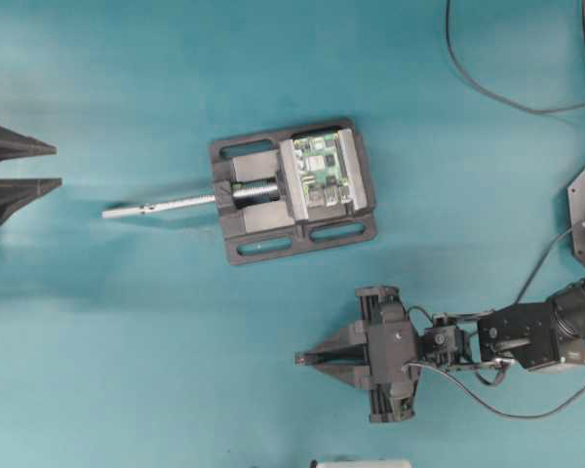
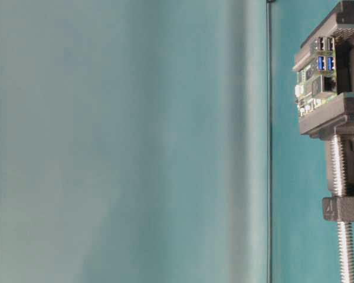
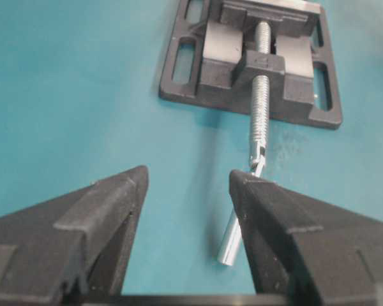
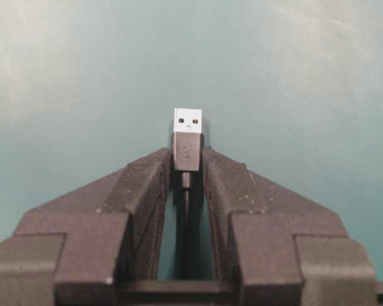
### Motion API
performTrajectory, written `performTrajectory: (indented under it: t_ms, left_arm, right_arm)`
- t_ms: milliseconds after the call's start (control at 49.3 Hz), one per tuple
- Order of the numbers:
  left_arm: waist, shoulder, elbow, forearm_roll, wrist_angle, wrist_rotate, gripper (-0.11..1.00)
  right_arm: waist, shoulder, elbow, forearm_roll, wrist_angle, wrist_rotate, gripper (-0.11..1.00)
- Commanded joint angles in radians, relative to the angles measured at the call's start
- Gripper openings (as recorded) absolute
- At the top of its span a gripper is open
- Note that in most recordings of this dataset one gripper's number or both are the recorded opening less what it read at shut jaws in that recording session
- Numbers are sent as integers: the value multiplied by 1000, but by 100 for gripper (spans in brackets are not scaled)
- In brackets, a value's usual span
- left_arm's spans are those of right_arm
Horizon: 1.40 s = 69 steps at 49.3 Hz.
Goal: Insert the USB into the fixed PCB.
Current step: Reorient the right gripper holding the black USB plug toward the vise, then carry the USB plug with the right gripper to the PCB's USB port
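From above, the green board (image 1: 326,169) sits clamped in the black vise (image 1: 292,191), the right gripper (image 1: 306,360) lies low on the table, well apart from it, and the left gripper (image 1: 57,166) waits spread wide. The right wrist view shows those jaws pinching the USB plug (image 4: 187,138) with its metal tip poking out, so I think it should hold tight and keep the plug straight while lifting.

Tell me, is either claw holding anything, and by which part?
The right claw pinches the USB by its dark plug body, metal tip poking out front. The left claw is open and empty.
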Motion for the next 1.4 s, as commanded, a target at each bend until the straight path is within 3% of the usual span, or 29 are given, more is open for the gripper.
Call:
performTrajectory:
  t_ms: [0, 122, 284, 385, 487, 669, 750, 831, 953, 1075, 1277, 1379]
  left_arm:
    - [3, 6, -11, 3, -9, -6, 72]
    - [3, 6, -11, 3, -9, -6, 72]
    - [3, 6, -11, 3, -9, -6, 72]
    - [3, 6, -11, 3, -9, -6, 72]
    - [3, 6, -11, 3, -9, -6, 72]
    - [3, 6, -11, 3, -9, -6, 72]
    - [3, 6, -11, 3, -9, -6, 72]
    - [3, 6, -11, 3, -9, -6, 72]
    - [3, 6, -11, 3, -9, -6, 72]
    - [3, 6, -11, 3, -9, -6, 72]
    - [3, 5, -9, 3, -9, -6, 72]
    - [3, 6, -9, 3, -9, -6, 72]
  right_arm:
    - [3, -28, -3, 3, -28, 2, 21]
    - [2, -49, -2, 48, -51, -3, 21]
    - [6, -121, 37, 196, -91, -101, 21]
    - [26, -183, 55, 360, -193, -253, 21]
    - [52, -216, 40, 574, -275, -422, 21]
    - [115, -201, -72, 930, -437, -704, 21]
    - [138, -161, -141, 1071, -558, -799, 21]
    - [150, -115, -199, 1166, -669, -836, 21]
    - [156, -46, -275, 1262, -805, -828, 21]
    - [155, 12, -347, 1321, -925, -804, 21]
    - [141, 66, -391, 1365, -979, -689, 21]
    - [130, 78, -411, 1365, -974, -637, 21]
